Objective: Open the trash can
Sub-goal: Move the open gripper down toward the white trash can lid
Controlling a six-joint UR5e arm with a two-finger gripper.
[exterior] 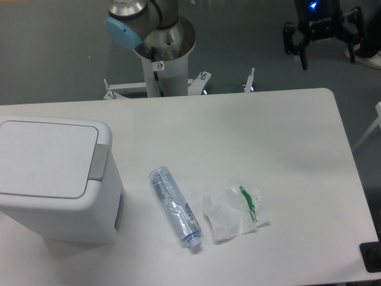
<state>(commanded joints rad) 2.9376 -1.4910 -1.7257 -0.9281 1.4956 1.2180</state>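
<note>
— At the counter's (286, 137) near left sits the trash can (56, 179), lid down. Gripper (324, 44)?
— Far right, fingers spread, grasping nothing. Missing the grey tab (99, 161) could shove the can.

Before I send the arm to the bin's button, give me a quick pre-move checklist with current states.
1. Lid shut: ok. The trash can has its lid flat and closed.
2. Button reachable: ok. The grey button at the lid's right edge is uncovered.
3. Gripper state: open, empty. The gripper sits at the top right, beyond the table's far edge; its jaws are spread open.
4. Path over the table: ok. The stretch from the gripper to the button looks bare.
5. Clutter near the bin: ok. The bottle and the wrapper lie right of it, apart from it.
</note>
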